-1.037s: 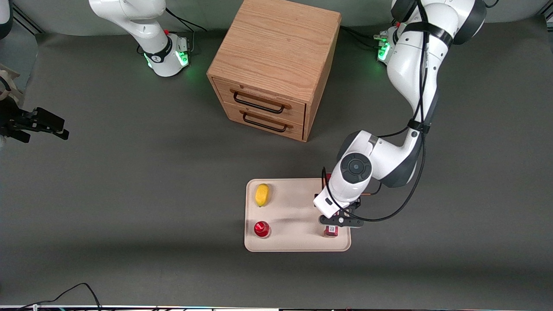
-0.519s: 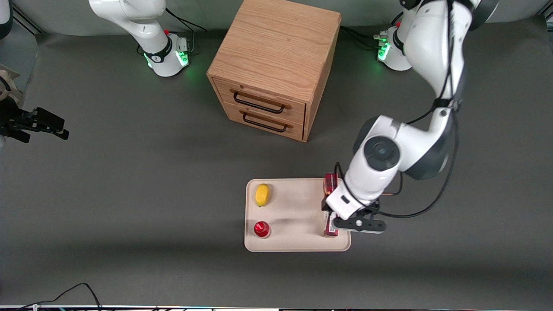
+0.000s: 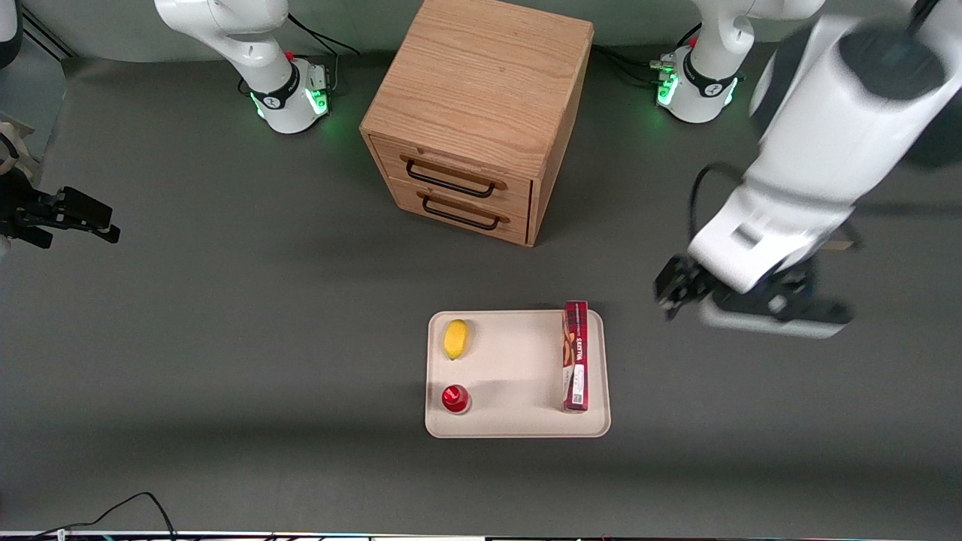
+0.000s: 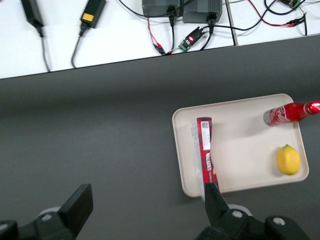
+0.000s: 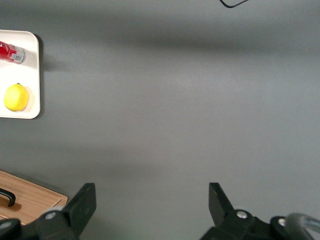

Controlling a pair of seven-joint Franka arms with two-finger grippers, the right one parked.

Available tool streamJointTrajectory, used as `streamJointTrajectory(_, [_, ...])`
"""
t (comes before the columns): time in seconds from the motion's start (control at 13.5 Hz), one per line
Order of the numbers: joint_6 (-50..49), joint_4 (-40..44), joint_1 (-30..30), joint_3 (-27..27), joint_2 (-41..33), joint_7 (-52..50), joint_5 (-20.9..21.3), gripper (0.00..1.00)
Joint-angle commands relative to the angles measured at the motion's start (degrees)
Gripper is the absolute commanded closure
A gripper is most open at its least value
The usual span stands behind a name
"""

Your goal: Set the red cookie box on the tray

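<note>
Tray [image 3: 511,421]: low centre of the front picture, rim toward the camera.
Red cookie box [image 3: 576,356]: standing on its narrow edge inside the tray's rim nearest the working arm, apparently delivered.
Bottle [image 3: 455,398], lemon [image 3: 455,339]: sharing the tray, well apart from the box.
Gripper [image 3: 744,304]: fingers apart, empty, middle right.
Change: half a second ago it hung over the box; now it is up and away.

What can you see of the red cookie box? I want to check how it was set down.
The red cookie box is a long, narrow red tartan carton, apparently cardboard, with a white label panel. It stands on a narrow side on the cream tray, along the rim at the working arm's end, its length running toward the front camera. Nothing else touches it. The tool is open, off to the side, away from the box.
</note>
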Motion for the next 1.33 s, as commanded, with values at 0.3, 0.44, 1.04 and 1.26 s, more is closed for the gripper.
streamJointTrajectory(0.3, [-12.28,-2.37,10.07,-0.45,-13.36,15.85,-3.02,0.00])
streamJointTrajectory(0.44, [-16.40,-3.16,11.58,1.47,-14.95,19.46,-2.94,0.00])
streamJointTrajectory(1.04, [-19.23,-6.24,13.69,6.31,-16.80,24.92,-3.11,0.00])
streamJointTrajectory(1.26, [-18.89,-6.24,13.95,7.10,-16.63,24.58,-3.11,0.00])
